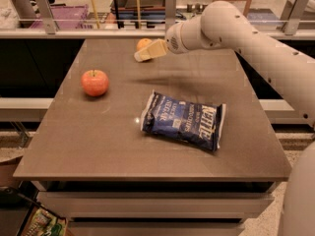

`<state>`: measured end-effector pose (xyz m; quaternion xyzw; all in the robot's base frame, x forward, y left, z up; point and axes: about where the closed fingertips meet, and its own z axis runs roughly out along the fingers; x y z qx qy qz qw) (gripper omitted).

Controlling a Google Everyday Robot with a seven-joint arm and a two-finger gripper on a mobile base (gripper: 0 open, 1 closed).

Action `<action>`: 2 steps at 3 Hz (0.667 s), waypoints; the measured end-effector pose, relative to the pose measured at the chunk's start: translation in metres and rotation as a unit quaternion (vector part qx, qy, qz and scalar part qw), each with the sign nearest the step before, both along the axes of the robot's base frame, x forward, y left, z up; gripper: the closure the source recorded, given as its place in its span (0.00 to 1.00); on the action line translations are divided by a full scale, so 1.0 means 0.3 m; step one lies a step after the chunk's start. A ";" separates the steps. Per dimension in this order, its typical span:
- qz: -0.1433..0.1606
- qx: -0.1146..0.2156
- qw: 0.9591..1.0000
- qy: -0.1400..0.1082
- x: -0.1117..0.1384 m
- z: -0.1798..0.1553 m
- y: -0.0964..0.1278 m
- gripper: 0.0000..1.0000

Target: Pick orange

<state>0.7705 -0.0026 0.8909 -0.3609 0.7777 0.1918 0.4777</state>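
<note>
The orange point(143, 43) is a small round orange fruit at the far middle of the brown table point(98, 141). It is partly hidden behind my gripper. My gripper point(143, 54) is cream-coloured and hovers just in front of the orange, pointing left, at the end of the white arm point(236, 33) that reaches in from the right. A red apple point(94, 82) with a stem sits on the table's left side, well apart from the gripper.
A blue chip bag point(184, 120) lies flat in the middle of the table. A rail with metal posts point(170, 9) runs behind the far edge. Dark gaps drop off left and right of the table.
</note>
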 end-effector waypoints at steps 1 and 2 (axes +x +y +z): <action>0.024 0.005 1.000 -0.009 0.053 -0.019 0.004 0.00; 0.041 0.006 0.999 -0.015 0.107 -0.019 0.010 0.00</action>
